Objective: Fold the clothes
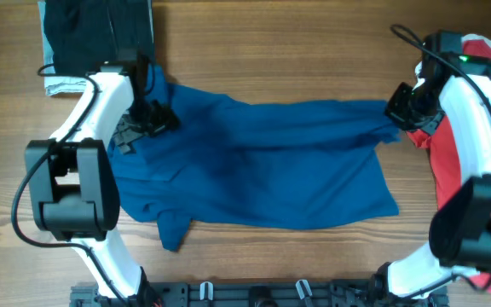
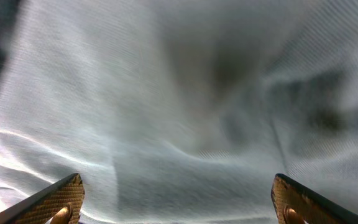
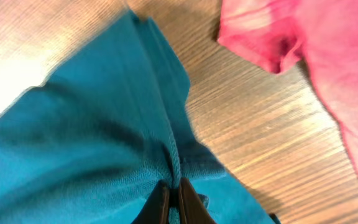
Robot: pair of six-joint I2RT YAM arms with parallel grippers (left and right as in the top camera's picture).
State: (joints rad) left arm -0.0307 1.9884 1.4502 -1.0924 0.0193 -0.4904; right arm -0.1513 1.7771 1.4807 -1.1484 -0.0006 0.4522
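lying spread, blue shirt (image 1: 262, 162) long axis left-right

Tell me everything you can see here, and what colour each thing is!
blue shirt: one, dark blue, spread across the middle of the table
red T-shirt: one, red, at the right edge, apart from the blue shirt
dark garment: one, black-looking, far left corner
pale garment: one, whitish, peeking out under the dark garment
table: one, brown wood, under everything
black rail: one, along the near edge
left gripper: one, open, over the blue shirt's left part
right gripper: one, shut, pinching a fold at the blue shirt's right end
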